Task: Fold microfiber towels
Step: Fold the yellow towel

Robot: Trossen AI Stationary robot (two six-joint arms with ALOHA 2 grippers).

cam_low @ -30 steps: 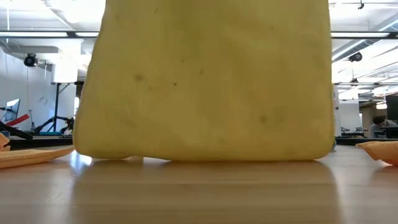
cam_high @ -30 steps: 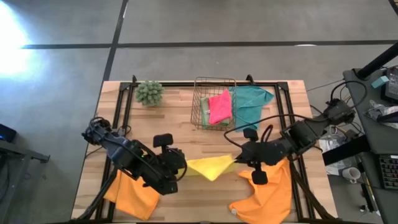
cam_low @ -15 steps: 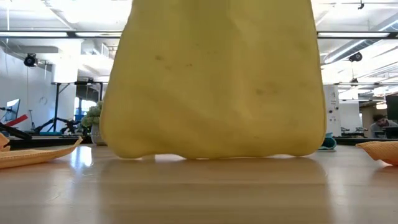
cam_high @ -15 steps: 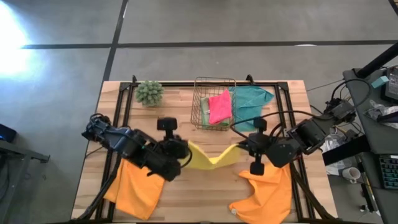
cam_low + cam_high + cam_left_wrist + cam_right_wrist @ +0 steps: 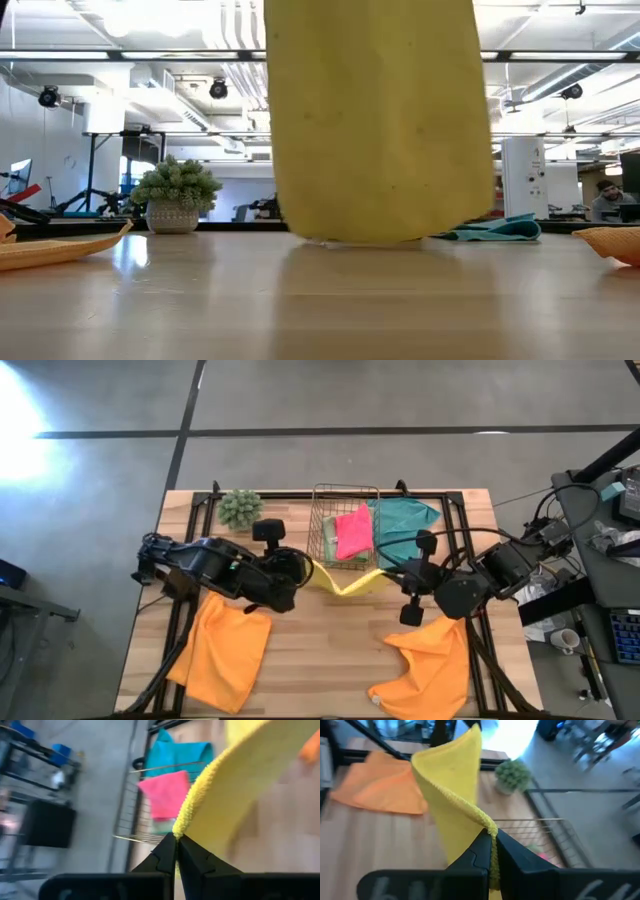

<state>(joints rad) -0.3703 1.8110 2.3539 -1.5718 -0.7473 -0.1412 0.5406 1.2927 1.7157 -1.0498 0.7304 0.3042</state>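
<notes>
A yellow microfiber towel (image 5: 345, 582) hangs between my two grippers over the middle of the table, just in front of the wire basket (image 5: 322, 540). My left gripper (image 5: 308, 568) is shut on its left end and my right gripper (image 5: 388, 574) on its right end. In the low view the yellow towel (image 5: 380, 120) hangs as a sheet, its lower edge (image 5: 370, 238) down at the table top. A pink towel (image 5: 352, 530) lies in the basket, and a teal towel (image 5: 405, 525) lies on the table beside the basket's right side. Two orange towels (image 5: 225, 650) (image 5: 430, 665) lie flat near the front corners. My left gripper pinches the yellow towel's fuzzy upper edge (image 5: 181, 822) at its left corner between the two shut fingertips. The fingers slant down from the table's left. The cloth hangs below them. My right gripper pinches the same upper edge (image 5: 485, 822) at the right corner between its fingertips, slanting down from the table's right. The edge sags slack between the two grippers.
A fuzzy green plant ball in a pot (image 5: 240, 508) stands at the far left. The basket sits close behind the hanging towel. Bare wood (image 5: 330, 650) lies between the two orange towels at the front.
Both grippers have carried the yellow towel from the table's near middle toward the far edge and the basket, rising a little and turning their wrists. The towel has stayed hanging between them and now sags in a V seen from above.
</notes>
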